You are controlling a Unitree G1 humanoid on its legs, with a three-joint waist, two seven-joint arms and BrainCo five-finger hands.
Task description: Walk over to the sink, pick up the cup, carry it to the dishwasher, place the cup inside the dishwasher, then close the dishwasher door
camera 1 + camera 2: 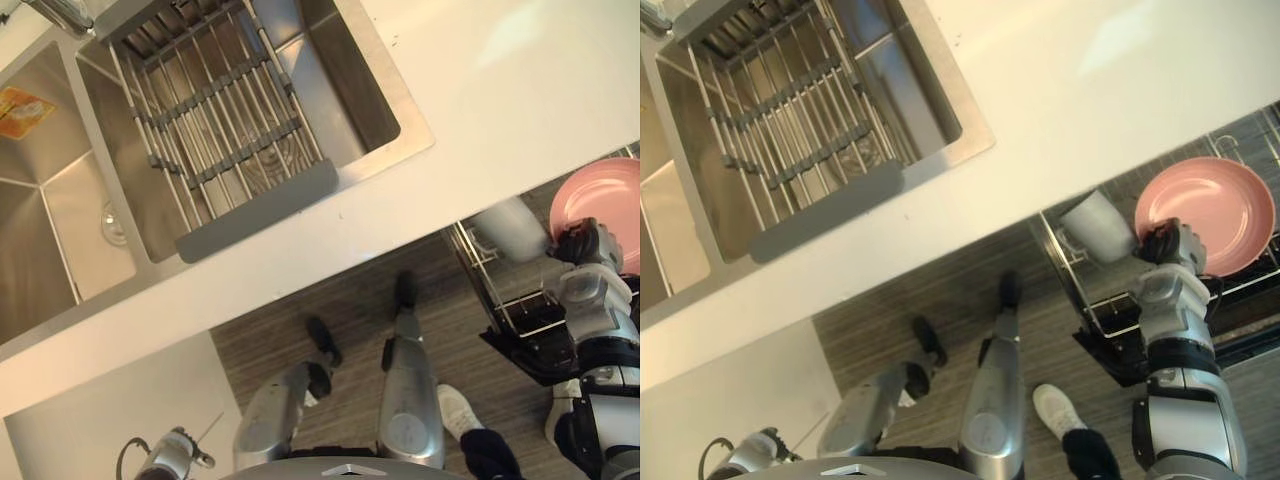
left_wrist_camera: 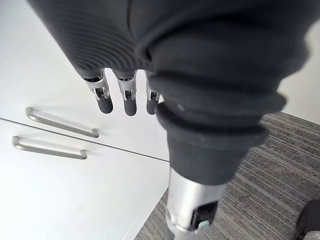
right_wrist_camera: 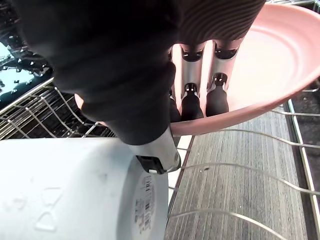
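Looking down through the left eye view, I see the sink (image 1: 70,240) set in the white desk (image 1: 500,90); past the desk's near edge my right hand (image 1: 580,250) hangs over the dishwasher basket (image 1: 478,262), with the cup (image 1: 508,228) lying tilted against it and a pink plate (image 1: 600,195) in its fingers.

Right eye view: the cup sits over the basket's corner nearest the desk, touching the hand; a person's white shoe (image 1: 1055,408) stands on the floor nearby.

Left wrist view: my left hand (image 2: 129,97) hangs empty, fingers loose, in front of white drawers (image 2: 55,190).

Right wrist view: the cup's base and wall are closest to the camera, basket wires run under it, and the plate's rim is just beyond; the hand grips the plate, not the cup.

My judgement: the step is seating the plate. I would lower it slowly between the wires, well clear of the cup. I would let go only once the wires carry it, then lift the hand straight away so nothing drags; the door comes after.
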